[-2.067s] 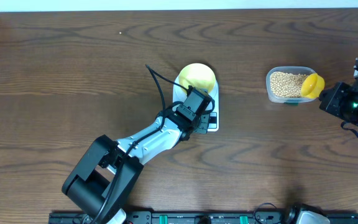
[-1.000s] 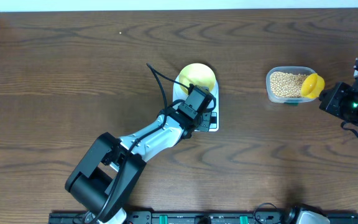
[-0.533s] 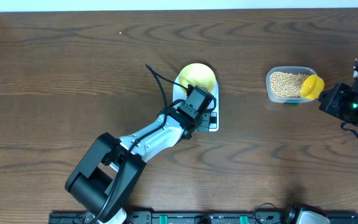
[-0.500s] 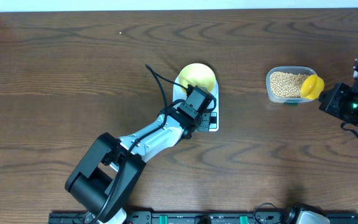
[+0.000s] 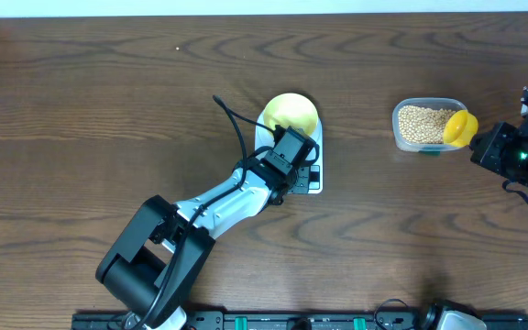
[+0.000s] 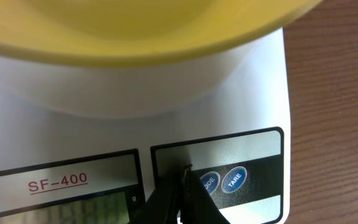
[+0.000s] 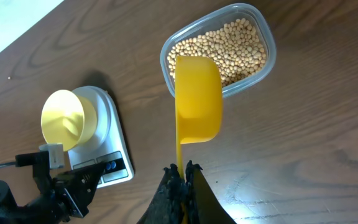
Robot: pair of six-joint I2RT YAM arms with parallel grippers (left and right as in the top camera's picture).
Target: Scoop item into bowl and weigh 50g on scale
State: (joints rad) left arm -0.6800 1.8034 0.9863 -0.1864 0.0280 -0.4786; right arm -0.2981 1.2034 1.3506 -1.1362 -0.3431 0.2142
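The pale yellow bowl (image 5: 290, 113) stands empty on the white scale (image 5: 317, 187). In the left wrist view the bowl (image 6: 135, 25) fills the top above the scale (image 6: 247, 93). My left gripper (image 6: 184, 177) is shut with nothing in it, its tips down on the scale's dark panel just left of the MODE button (image 6: 209, 182). Tan beans (image 7: 229, 46) fill a clear tub (image 5: 424, 124). My right gripper (image 7: 184, 171) is shut on the thin handle of a bright yellow scoop (image 7: 197, 99), which hangs empty over the tub's near edge. Seen from overhead, that gripper (image 5: 481, 140) is right of the tub.
The TARE button (image 6: 235, 179) sits right of MODE, and the display (image 6: 61, 205) is at the panel's left. The left arm (image 5: 218, 206) slants across the front middle of the brown wooden table (image 5: 81, 110). A black rail (image 5: 291, 321) runs along the front edge.
The left arm shifted slightly over the scale's front about two seconds ago and has held still since. The right arm and scoop have not moved.
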